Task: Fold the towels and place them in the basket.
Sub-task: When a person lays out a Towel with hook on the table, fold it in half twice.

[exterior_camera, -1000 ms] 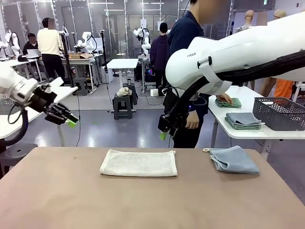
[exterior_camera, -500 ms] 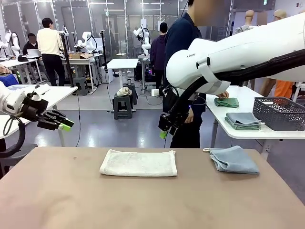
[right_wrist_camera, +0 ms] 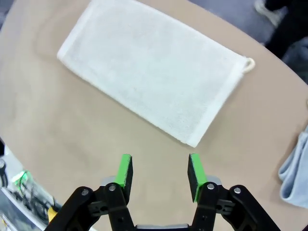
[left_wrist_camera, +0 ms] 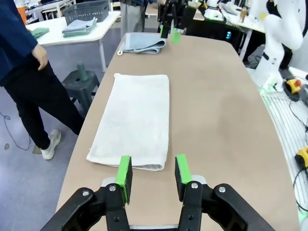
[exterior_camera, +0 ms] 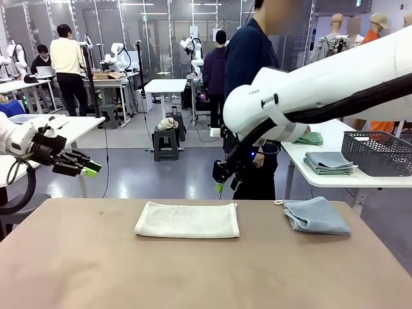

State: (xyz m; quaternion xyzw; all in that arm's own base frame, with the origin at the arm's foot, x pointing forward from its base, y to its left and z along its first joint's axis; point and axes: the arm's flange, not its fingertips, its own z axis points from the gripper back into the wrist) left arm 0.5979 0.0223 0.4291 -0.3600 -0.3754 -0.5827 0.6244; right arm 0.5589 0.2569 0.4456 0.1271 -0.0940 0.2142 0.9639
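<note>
Towels are the subject. In the front view a cream towel (exterior_camera: pixel 187 220) lies flat and spread on the brown table (exterior_camera: pixel 193 277), towards its far edge, probably laid out that way so both arms can reach its short ends. A grey-blue towel (exterior_camera: pixel 315 215) sits loosely folded to its right. The left pincer (exterior_camera: pixel 87 169) hangs in the air off the table's left side; the right pincer (exterior_camera: pixel 219 185) hangs above the table, just on the near side of the cream towel. On a side table, folded towels (exterior_camera: pixel 327 161) lie beside the dark basket (exterior_camera: pixel 377 153), next to a person in dark clothes.

In the left wrist view the left pincer (left_wrist_camera: pixel 153 177) stands partly open and empty, aimed at the near short edge of the cream towel (left_wrist_camera: pixel 136 119).

In the right wrist view the right pincer (right_wrist_camera: pixel 160 173) is likewise partly open, holding nothing, above the bare table just beside the cream towel's (right_wrist_camera: pixel 151 68) long edge.
</note>
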